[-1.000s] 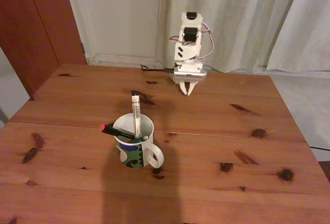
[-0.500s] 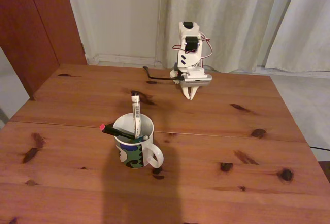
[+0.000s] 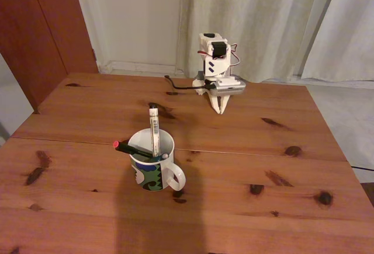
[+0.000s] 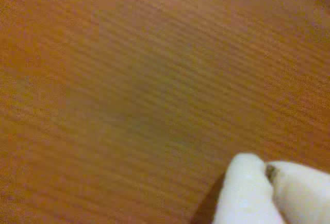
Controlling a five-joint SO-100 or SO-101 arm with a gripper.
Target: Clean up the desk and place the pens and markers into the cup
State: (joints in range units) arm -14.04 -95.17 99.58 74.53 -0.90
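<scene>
Arm folded back toward the curtain | fingers point(image 3: 222, 111) pressed together, empty | pens point(image 3: 153, 131) sat in cup point(image 3: 153, 166) | worktop point(image 3: 234, 149) tidy; only parking seemed left

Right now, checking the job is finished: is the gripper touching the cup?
Apart. In the fixed view the gripper hangs near the desk's far edge, with bare wood between it and the cup.
</scene>
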